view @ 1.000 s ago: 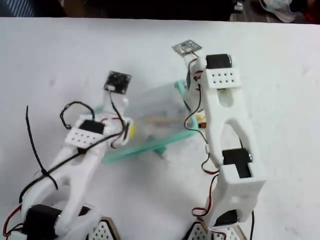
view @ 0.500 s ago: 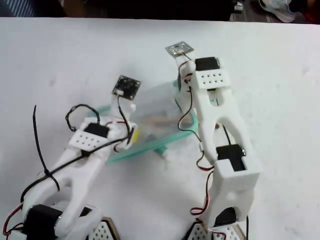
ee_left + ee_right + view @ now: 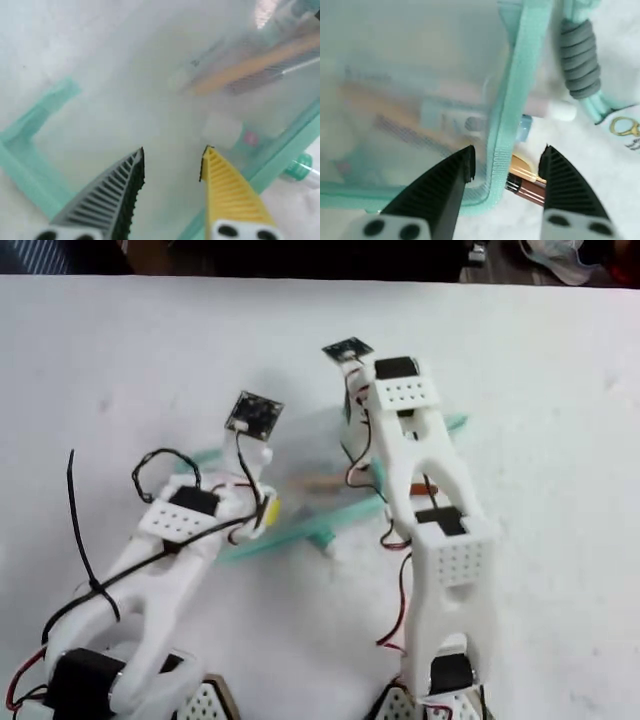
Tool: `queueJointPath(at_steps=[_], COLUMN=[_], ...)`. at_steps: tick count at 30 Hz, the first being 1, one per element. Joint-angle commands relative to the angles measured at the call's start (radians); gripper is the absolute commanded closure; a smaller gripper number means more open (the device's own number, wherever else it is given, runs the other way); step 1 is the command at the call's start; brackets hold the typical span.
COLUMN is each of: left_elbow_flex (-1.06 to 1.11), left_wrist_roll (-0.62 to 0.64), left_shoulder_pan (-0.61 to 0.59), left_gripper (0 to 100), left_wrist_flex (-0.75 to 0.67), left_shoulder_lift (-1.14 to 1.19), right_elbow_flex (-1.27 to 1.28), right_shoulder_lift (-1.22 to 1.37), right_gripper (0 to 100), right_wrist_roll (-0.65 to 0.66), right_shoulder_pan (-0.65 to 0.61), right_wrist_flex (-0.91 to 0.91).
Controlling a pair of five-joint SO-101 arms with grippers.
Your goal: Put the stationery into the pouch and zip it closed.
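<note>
You are looking at the white bench (image 3: 560, 390), with the clear teal-edged pouch (image 3: 300, 465) lying near its middle between both arms. Your left tool (image 3: 172, 152) is hanging open over the pouch. Your right tool (image 3: 507, 150) is standing open astride its zipper edge, a brown pen (image 3: 525, 187) lying just beside that edge.

You are working on a white table (image 3: 560, 420); its matte top has a few faint specks and takes soft, even light with only pale shadows. Its far edge runs straight across the top of the high view. Behind it you see a dark strip (image 3: 300, 258), with a blue-and-white striped thing (image 3: 40, 254) at one end and a pale crumpled thing (image 3: 556, 258) at the other.
</note>
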Motion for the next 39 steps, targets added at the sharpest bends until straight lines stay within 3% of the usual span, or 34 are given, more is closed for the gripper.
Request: queueJointPath(at_steps=[1, 7, 14, 23, 33, 39], left_elbow_flex=[-0.009, -0.012, -0.012, -0.012, -0.011, -0.012], left_wrist_roll=[-0.009, -0.009, -0.009, -0.009, -0.009, -0.009], left_shoulder_pan=[0.015, 0.015, 0.015, 0.008, 0.008, 0.008], left_gripper=[79, 79, 79, 79, 79, 79], left_wrist_flex=[-0.023, -0.023, -0.023, -0.023, -0.023, -0.023], left_shoulder_lift=[-0.039, -0.039, -0.039, -0.039, -0.039, -0.039], right_elbow_flex=[-0.074, -0.201, -0.209, -0.341, -0.368, -0.388], right_shoulder_lift=[0.101, 0.148, 0.160, 0.004, -0.018, -0.031], right_gripper=[79.2, 79.3, 79.4, 93.7, 72.7, 71.6], right_wrist_roll=[0.002, 0.127, 0.126, 0.126, 0.126, 0.126], right_shoulder_pan=[-0.004, -0.054, -0.050, 0.122, 0.104, 0.105], right_wrist_flex=[0.018, 0.186, 0.182, 0.191, 0.038, 0.027])
